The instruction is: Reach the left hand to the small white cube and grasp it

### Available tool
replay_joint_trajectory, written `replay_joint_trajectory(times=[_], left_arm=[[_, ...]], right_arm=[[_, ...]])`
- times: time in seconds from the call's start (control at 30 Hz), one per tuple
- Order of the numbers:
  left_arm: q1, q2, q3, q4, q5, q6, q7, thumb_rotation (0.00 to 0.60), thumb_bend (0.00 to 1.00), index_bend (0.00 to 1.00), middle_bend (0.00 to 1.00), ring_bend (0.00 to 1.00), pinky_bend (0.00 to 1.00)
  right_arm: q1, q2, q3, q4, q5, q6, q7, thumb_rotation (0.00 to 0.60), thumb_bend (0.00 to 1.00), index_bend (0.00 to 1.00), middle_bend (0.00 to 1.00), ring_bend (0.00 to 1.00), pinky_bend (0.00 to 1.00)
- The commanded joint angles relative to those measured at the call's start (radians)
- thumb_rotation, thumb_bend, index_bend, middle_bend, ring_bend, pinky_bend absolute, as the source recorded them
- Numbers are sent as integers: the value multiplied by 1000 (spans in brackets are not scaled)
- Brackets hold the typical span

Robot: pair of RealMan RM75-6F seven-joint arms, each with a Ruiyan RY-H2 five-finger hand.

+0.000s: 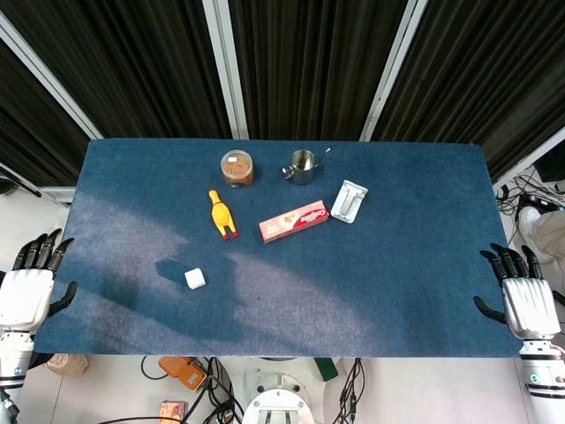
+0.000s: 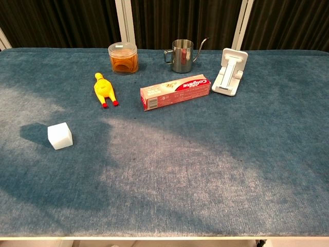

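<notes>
The small white cube [image 1: 195,279] [image 2: 60,136] sits alone on the blue table cloth, toward the front left. My left hand [image 1: 28,284] hangs off the table's left edge, fingers apart and holding nothing, well to the left of the cube. My right hand [image 1: 523,297] is off the right edge, also open and empty. Neither hand shows in the chest view.
Behind the cube lie a yellow rubber chicken [image 1: 221,214] [image 2: 104,90], a red toothpaste box [image 1: 294,221] [image 2: 176,92], a round jar [image 1: 237,168] [image 2: 123,57], a steel cup [image 1: 301,166] [image 2: 182,55] and a white stand [image 1: 350,200] [image 2: 230,71]. The table [image 1: 397,291] spans both views.
</notes>
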Motion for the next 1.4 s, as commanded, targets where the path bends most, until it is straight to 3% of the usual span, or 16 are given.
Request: replay_joint_trajectory(times=[0.03, 0.6, 0.93, 1.4], left_arm=[[0, 1, 0, 0, -1, -1, 1, 600, 340, 138, 28, 0, 104], [-1, -22, 7, -37, 17, 4, -4, 600, 340, 138, 28, 0, 104], [-45, -137, 28, -60, 45, -70, 19, 600, 314, 138, 37, 0, 104], [-144, -325, 2, -8, -40, -234, 73, 600, 248, 138, 37, 0, 104]], right_arm=[[0, 0, -1, 0, -2, 1, -1, 600, 309, 257, 187, 191, 93], [-7, 3, -2, -8, 1, 10, 6, 600, 309, 258, 187, 191, 93], [-8, 7, 3, -14, 21, -2, 20, 600, 309, 258, 187, 191, 93], [-4, 6, 4, -15, 23, -10, 22, 600, 309, 259, 187, 191, 93]])
